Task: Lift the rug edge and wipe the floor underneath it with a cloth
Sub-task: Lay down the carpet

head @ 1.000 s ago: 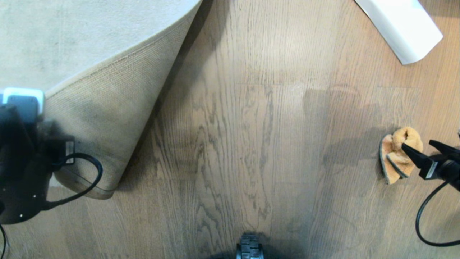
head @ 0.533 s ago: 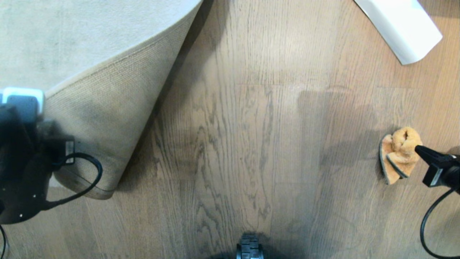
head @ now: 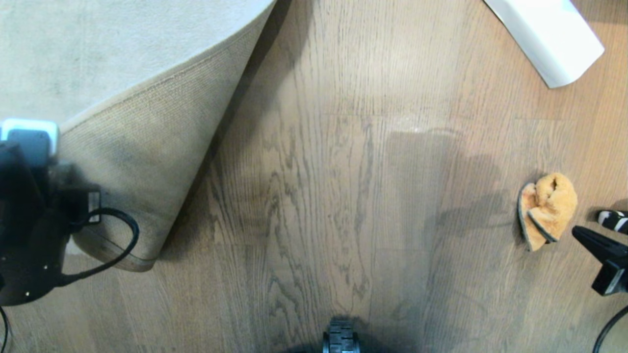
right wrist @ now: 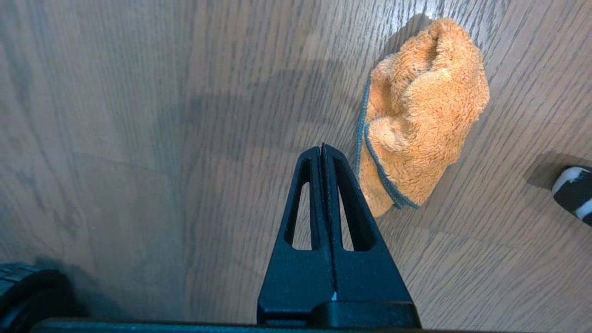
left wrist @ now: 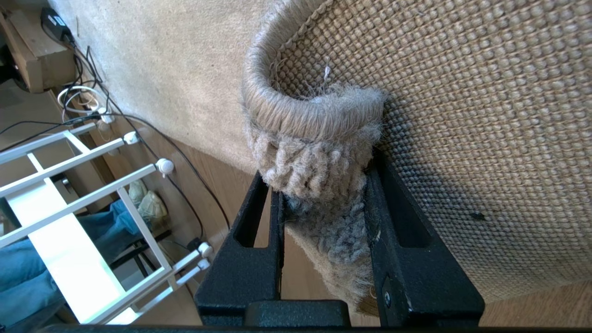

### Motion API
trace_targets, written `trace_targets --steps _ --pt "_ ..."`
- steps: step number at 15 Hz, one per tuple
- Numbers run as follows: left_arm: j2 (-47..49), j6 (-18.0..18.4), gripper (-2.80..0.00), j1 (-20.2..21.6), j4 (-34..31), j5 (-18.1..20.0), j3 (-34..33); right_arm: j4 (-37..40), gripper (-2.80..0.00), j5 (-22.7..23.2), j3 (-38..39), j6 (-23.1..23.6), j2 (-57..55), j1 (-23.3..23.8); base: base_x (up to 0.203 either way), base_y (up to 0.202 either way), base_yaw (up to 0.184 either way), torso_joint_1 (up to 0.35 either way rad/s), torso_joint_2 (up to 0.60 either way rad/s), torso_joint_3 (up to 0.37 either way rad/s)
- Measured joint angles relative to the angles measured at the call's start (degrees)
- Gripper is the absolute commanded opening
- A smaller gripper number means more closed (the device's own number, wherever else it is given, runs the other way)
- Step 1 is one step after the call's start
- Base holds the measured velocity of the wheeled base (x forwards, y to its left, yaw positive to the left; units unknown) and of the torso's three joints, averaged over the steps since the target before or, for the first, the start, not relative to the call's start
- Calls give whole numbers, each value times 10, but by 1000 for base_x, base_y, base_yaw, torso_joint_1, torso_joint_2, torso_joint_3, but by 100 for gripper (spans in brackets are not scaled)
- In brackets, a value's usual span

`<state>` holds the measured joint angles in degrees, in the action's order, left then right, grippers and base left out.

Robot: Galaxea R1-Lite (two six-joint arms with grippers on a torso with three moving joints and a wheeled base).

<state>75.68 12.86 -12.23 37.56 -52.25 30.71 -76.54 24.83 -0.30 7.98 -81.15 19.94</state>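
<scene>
The rug edge (head: pixel 142 162) is folded back with its tan woven backing up, baring the wood-grain floor (head: pixel 343 196). My left gripper (left wrist: pixel 319 175) is shut on the rug's bound corner (left wrist: pixel 314 115) and holds it lifted at the far left; in the head view that arm (head: pixel 29 211) shows. The orange cloth (head: pixel 547 208) lies crumpled on the floor at the right, its grey trim showing (right wrist: pixel 421 115). My right gripper (head: pixel 579 231) hovers just beside it, nearer me, fingers pressed together (right wrist: pixel 322 147) with nothing between them and not touching the cloth.
A white rolled paper sheet (head: pixel 549 37) lies at the far right. A black-and-white striped object (head: pixel 613 220) lies right of the cloth. My base wheel (head: pixel 341 338) shows at the near edge. A white rack (left wrist: pixel 69 208), cables (left wrist: pixel 138 138) and a person's jeans (left wrist: pixel 27 268) lie beyond the rug.
My right gripper, open over the cloth a second ago, has shut empty and drawn back toward me. The cloth stays on the floor. The left arm and rug have not moved.
</scene>
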Motion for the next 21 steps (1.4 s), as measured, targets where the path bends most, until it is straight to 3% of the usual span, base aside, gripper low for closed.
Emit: trace_targets --steps 7,11,13,19,21 --pt "3 -2 -280 1 1 2 -6 153 -280 38 3 -1 152 0 0 0 0 0 0 0" --pt "6 -2 -280 3 1 2 -7 293 -280 39 3 1 278 0 0 0 0 0 0 0" --pt "6 -2 -280 10 0 1 -7 314 -280 33 3 12 305 -7 0 0 0 0 0 0" --pt "6 -4 -280 30 1 1 -13 351 -280 -119 3 56 324 -82 0 0 0 0 0 0" --pt "6 -4 -280 35 0 2 -13 374 -280 -129 3 71 328 -99 0 0 0 0 0 0"
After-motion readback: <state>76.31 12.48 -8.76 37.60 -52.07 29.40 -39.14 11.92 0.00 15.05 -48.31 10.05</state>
